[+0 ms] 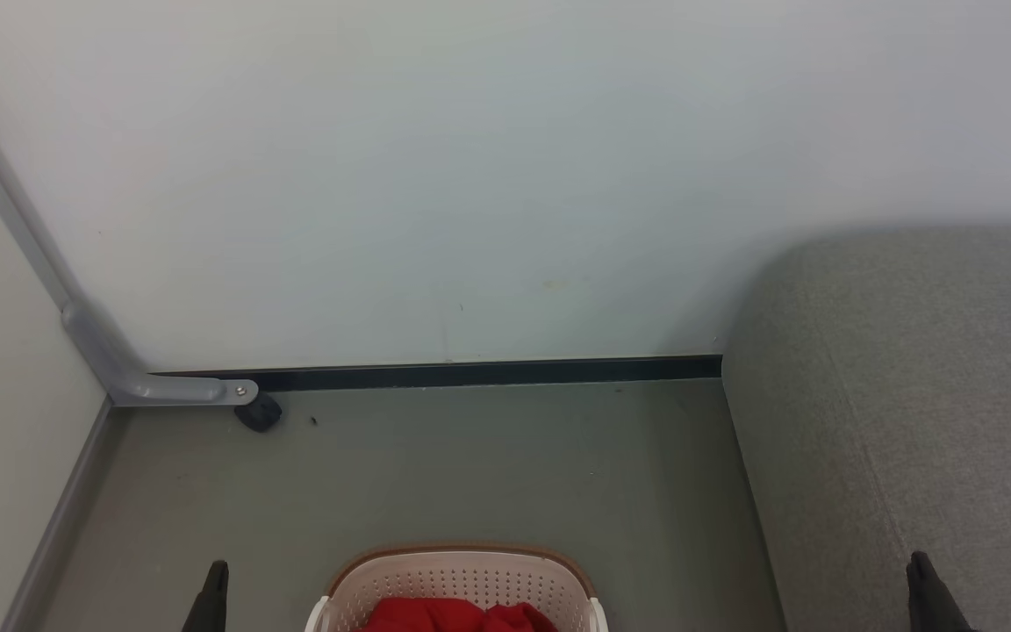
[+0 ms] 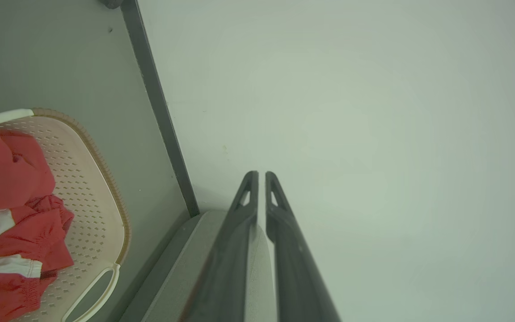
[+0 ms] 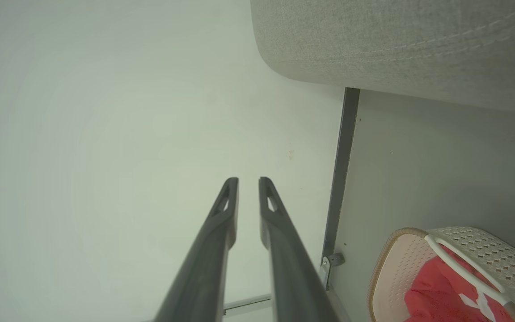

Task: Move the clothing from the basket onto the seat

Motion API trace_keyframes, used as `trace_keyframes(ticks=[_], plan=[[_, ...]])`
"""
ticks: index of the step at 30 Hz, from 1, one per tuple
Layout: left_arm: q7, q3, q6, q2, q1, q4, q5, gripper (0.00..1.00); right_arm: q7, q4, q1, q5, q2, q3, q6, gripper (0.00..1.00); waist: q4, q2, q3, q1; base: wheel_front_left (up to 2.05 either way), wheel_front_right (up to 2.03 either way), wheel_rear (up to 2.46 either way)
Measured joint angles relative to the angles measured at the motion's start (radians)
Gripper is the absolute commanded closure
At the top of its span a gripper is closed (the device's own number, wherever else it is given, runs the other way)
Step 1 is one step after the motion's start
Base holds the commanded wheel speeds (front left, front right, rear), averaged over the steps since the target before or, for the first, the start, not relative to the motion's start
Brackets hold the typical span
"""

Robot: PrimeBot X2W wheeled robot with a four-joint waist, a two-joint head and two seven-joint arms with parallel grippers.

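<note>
Red clothing in the basket, both hands empty

The bright red soft clothing with white trim (image 2: 7, 214) lies inside the oval cream-white perforated plastic basket (image 1: 462, 584), which stands on the grey floor (image 1: 470, 465) beside the large grey fabric seat (image 1: 909, 395). The left hand (image 2: 257, 176) has its fingers pressed together and holds nothing. The right hand (image 3: 248, 183) keeps a narrow gap between its fingers, also empty.

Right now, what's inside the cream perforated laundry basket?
Bright red fabric garments with white trim lie bunched inside the oval cream-white plastic basket, with bare perforated floor beside them. Whatever is beneath the pile is covered, and so is the number of pieces.
</note>
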Motion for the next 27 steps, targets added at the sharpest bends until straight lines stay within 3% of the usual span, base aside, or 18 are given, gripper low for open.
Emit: trace_keyframes(ticks=[27], plan=[[-0.089,-0.075,0.001,0.002,0.012,-0.014,0.037,0.00,-0.064,-0.021,0.019,-0.085,-0.007,0.020,0.000,0.00,-0.004,0.0000,0.003,0.0000,0.00,0.00,0.00]])
